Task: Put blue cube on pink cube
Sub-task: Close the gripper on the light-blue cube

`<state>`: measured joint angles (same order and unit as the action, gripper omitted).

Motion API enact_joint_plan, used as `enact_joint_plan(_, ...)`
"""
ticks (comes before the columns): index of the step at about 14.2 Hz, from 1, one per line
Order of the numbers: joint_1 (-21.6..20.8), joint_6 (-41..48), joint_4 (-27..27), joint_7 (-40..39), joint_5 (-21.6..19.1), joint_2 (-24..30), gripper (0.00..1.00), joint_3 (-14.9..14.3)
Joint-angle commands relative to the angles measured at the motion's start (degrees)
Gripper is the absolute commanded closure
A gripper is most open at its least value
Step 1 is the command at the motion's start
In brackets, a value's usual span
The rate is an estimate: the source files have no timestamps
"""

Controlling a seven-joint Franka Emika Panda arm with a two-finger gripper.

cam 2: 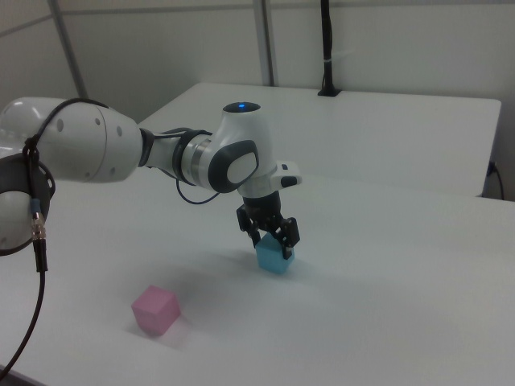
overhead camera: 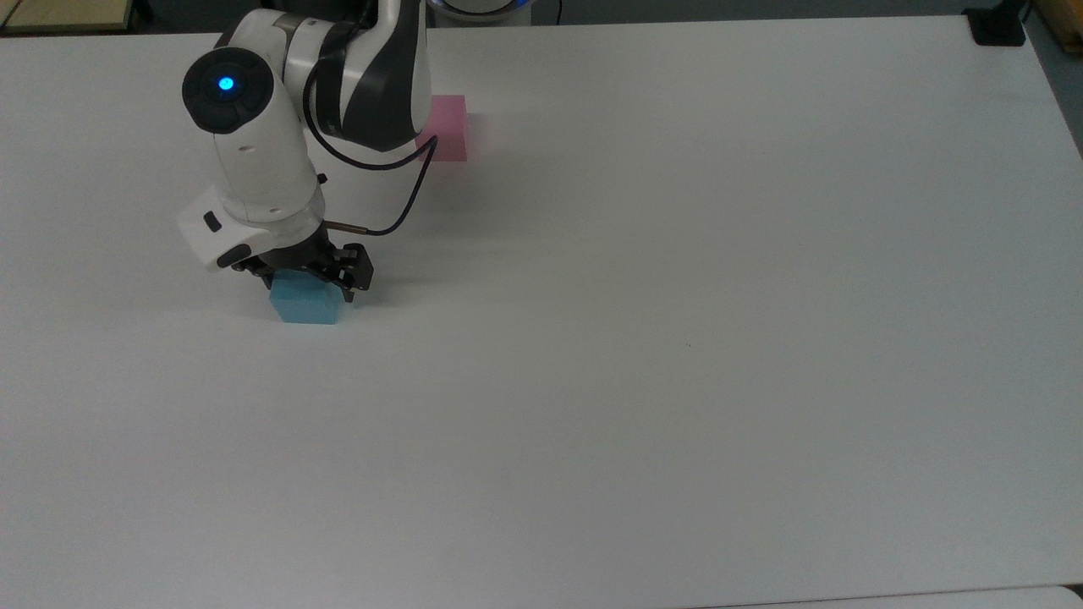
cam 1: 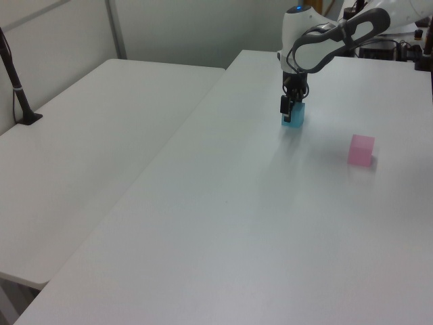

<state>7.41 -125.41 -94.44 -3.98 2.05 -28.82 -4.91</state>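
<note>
The blue cube (overhead camera: 305,306) rests on the white table (overhead camera: 677,338), toward the top view's left. My gripper (overhead camera: 309,283) has come down over it and stands open, one finger on each side of the cube's upper part, not closed on it. The right view shows the same: gripper (cam 2: 272,244) straddling the blue cube (cam 2: 273,259). The pink cube (overhead camera: 450,128) sits apart on the table, further back in the top view, partly behind my arm. In the left view the gripper (cam 1: 289,112) is at the blue cube (cam 1: 295,116), with the pink cube (cam 1: 361,149) to its right.
A second white table (cam 1: 88,135) adjoins on the left view's left, with a black post (cam 1: 17,81) clamped at its edge. A black clamp (overhead camera: 998,25) sits at the top view's far right corner. My arm's cable (overhead camera: 406,194) hangs near the pink cube.
</note>
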Motion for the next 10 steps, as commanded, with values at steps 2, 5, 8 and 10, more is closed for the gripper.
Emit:
enact_joint_plan(2, 0.77, -1.15, -0.66, -0.51, -0.56, 0.70, 0.68, 0.78)
enact_joint_plan(5, 0.77, -0.89, -0.48, -0.86, -0.56, 0.87, 0.72, 0.78)
enact_joint_plan(8, 0.77, 2.51, 1.36, -1.74, -0.82, 3.41, 0.72, 0.69)
enact_joint_plan(10, 0.77, 9.97, 5.74, -1.56, -1.00, 5.26, 0.72, 0.69)
